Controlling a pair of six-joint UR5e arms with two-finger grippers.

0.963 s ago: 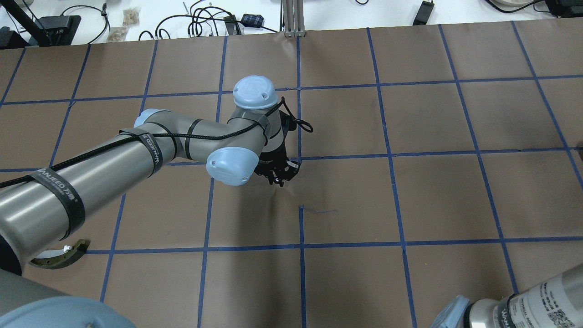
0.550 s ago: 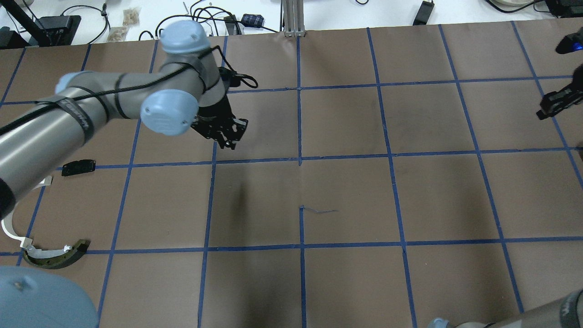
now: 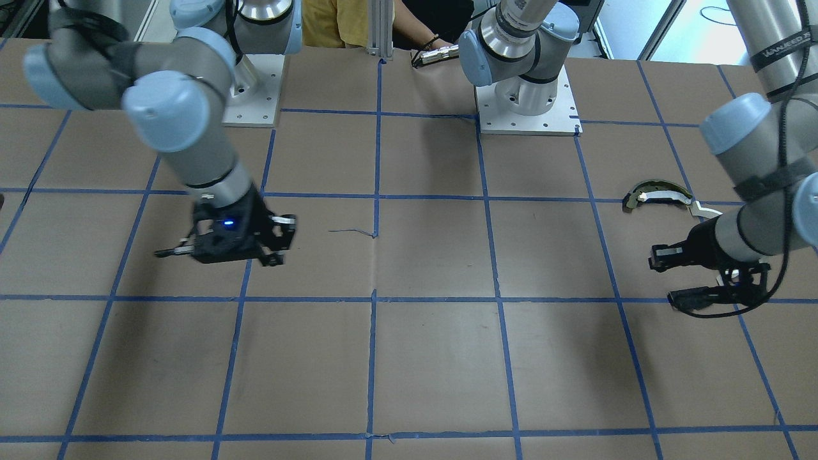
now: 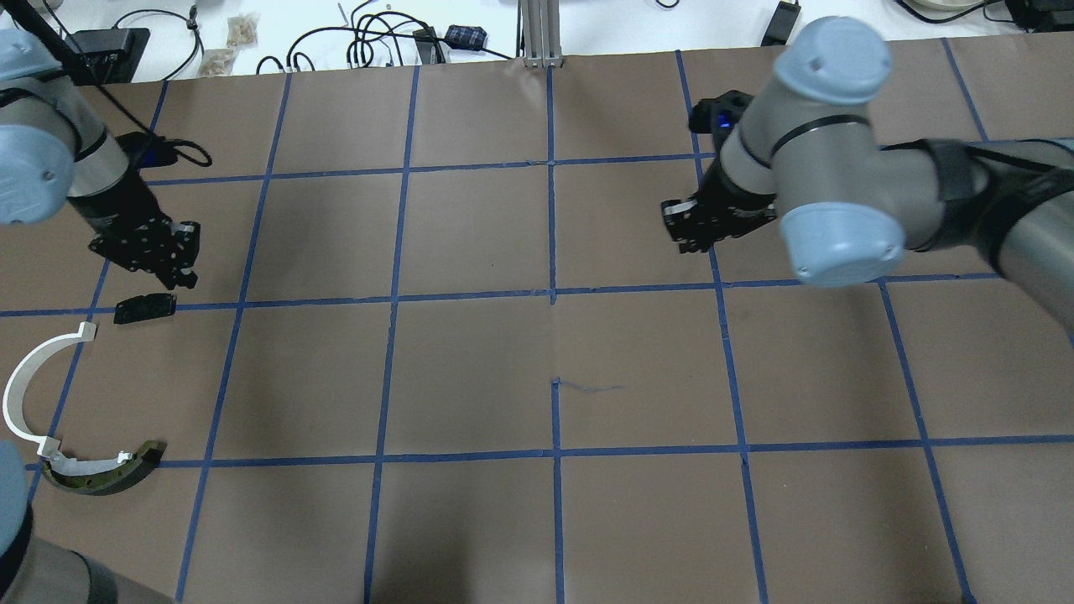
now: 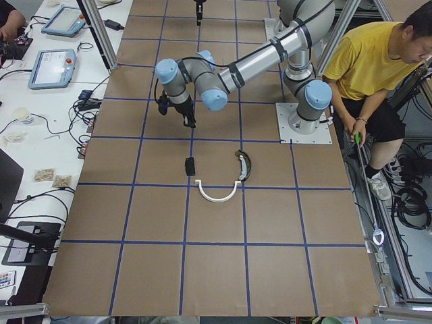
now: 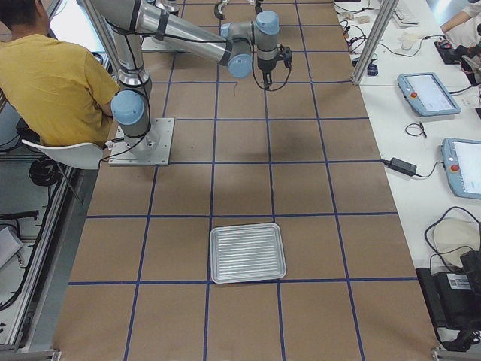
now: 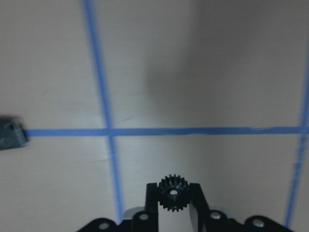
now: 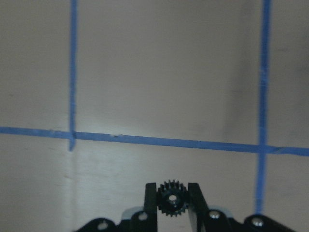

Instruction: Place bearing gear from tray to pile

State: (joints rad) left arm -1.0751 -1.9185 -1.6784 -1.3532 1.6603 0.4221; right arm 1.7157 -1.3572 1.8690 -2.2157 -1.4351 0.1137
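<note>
My left gripper (image 4: 159, 256) is shut on a small black bearing gear (image 7: 173, 192) and hangs just behind the pile. The pile is a small black plate (image 4: 145, 308), a thin white arc (image 4: 28, 387) and a dark curved piece with a cream strip (image 4: 105, 472). The plate also shows at the left edge of the left wrist view (image 7: 9, 134). My right gripper (image 4: 692, 228) is shut on a second small black gear (image 8: 172, 197) above bare table, right of centre. The silver ridged tray (image 6: 247, 253) shows only in the exterior right view and looks empty.
The table is brown paper with a blue tape grid (image 4: 552, 294). Cables and small boxes (image 4: 377, 38) lie past the far edge. A person in a yellow shirt (image 5: 378, 61) sits behind the robot bases.
My left arm has swung from the table's centre to the far left, above the pile. My right arm has come in from the right edge toward the middle.
</note>
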